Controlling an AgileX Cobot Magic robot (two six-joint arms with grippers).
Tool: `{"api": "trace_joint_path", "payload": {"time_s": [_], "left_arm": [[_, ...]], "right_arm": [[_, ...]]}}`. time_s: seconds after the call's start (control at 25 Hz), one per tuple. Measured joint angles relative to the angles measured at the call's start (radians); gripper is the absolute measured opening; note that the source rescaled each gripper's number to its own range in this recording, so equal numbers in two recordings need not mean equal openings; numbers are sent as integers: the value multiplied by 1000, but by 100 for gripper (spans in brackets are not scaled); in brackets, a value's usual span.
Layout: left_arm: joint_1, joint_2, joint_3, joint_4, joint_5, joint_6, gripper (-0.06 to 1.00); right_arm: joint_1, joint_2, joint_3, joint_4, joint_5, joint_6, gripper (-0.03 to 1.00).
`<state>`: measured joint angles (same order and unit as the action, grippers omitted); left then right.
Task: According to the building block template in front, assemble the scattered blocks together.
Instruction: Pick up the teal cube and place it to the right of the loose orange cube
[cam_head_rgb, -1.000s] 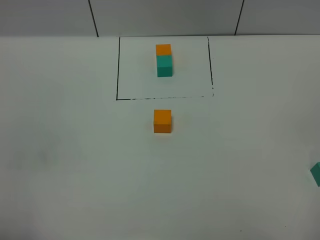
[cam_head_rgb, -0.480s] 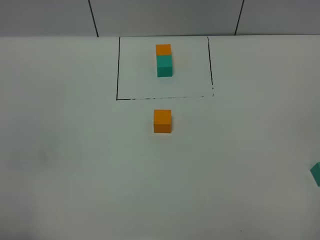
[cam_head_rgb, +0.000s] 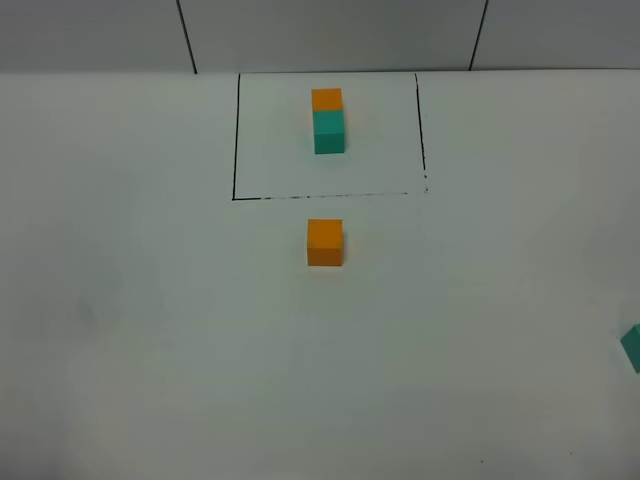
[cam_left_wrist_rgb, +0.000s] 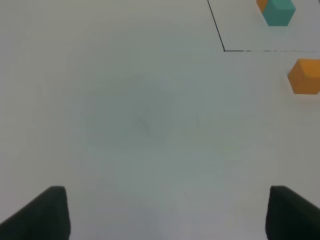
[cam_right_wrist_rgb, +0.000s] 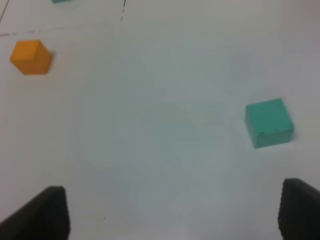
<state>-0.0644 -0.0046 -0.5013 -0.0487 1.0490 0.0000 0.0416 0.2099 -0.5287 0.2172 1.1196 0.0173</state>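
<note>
The template (cam_head_rgb: 328, 120) is an orange cube joined to a teal cube inside a thin black drawn rectangle at the far middle of the white table; it also shows in the left wrist view (cam_left_wrist_rgb: 276, 10). The loose orange cube (cam_head_rgb: 325, 242) sits just in front of the frame, also in the left wrist view (cam_left_wrist_rgb: 305, 76) and the right wrist view (cam_right_wrist_rgb: 31, 57). The loose teal cube (cam_head_rgb: 632, 347) lies at the right edge, whole in the right wrist view (cam_right_wrist_rgb: 268, 122). My left gripper (cam_left_wrist_rgb: 165, 215) and right gripper (cam_right_wrist_rgb: 175, 212) are open and empty, apart from the cubes.
The white table (cam_head_rgb: 150, 330) ends at a grey wall (cam_head_rgb: 330, 30) with dark seams behind the frame. Neither arm shows in the exterior high view.
</note>
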Motion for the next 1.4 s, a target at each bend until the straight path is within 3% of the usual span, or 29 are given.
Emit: {"api": "trace_joint_path", "payload": {"time_s": [0.32, 0.6, 0.76, 0.92, 1.4], "left_arm": [[0, 0, 0, 0, 0, 0, 79], [0, 0, 0, 0, 0, 0, 79], [0, 0, 0, 0, 0, 0, 79], [0, 0, 0, 0, 0, 0, 79], [0, 0, 0, 0, 0, 0, 79]], "right_arm": [[0, 589, -26, -9, -148, -62, 95], [0, 1034, -168, -140, -219, -143, 98], [0, 1139, -193, -223, -258, -215, 98], [0, 1191, -193, -236, -303, -288, 98], [-137, 1305, -193, -133, -400, -404, 98]]}}
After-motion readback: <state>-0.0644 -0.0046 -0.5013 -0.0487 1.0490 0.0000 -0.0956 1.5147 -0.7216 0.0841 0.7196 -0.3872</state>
